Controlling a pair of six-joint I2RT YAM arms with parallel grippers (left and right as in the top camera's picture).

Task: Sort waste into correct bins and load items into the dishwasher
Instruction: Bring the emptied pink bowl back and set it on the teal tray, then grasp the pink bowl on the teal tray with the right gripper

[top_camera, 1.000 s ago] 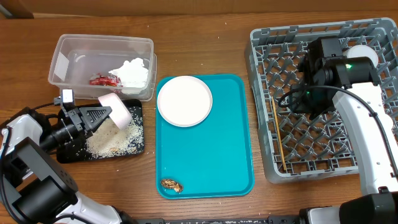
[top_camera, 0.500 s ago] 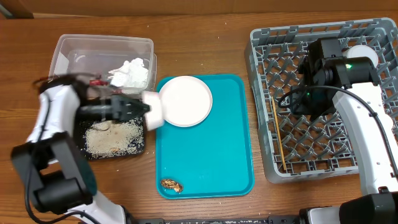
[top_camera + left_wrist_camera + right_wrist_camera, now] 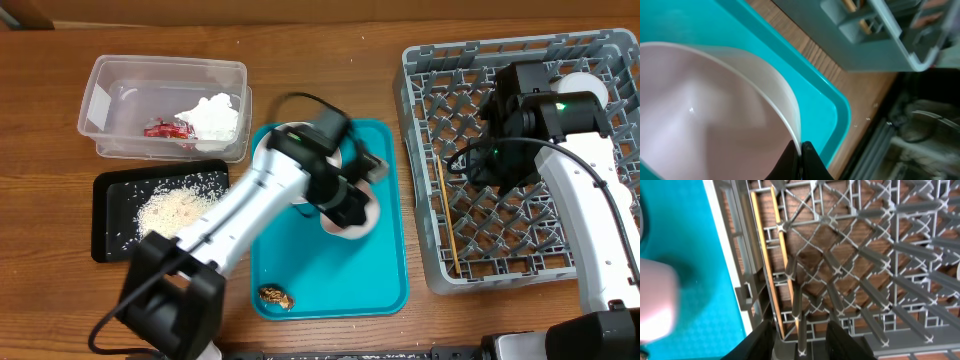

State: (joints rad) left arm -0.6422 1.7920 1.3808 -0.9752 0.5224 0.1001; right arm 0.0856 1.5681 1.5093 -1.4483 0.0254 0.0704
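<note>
My left gripper (image 3: 352, 212) is shut on the rim of the small white bowl (image 3: 350, 222) and holds it over the middle of the teal tray (image 3: 385, 265). In the left wrist view the fingertips (image 3: 801, 148) pinch the bowl's wall (image 3: 715, 110). My left arm hides most of the white plate. My right gripper (image 3: 800, 340) is open and empty over the left part of the grey dish rack (image 3: 520, 245), beside the chopsticks (image 3: 762, 255) that lie in it (image 3: 447, 215). The grey-blue bowl is out of view.
The clear tub (image 3: 120, 85) holds the red wrapper (image 3: 165, 128) and white tissue (image 3: 212, 117). Rice (image 3: 180, 205) lies in the black tray (image 3: 110, 225). A brown food scrap (image 3: 276, 296) sits at the teal tray's front left. A white cup (image 3: 588, 86) stands in the rack's back right.
My left arm has swung right with the white bowl, from over the black tray to over the teal tray's middle. The right arm has not moved.
</note>
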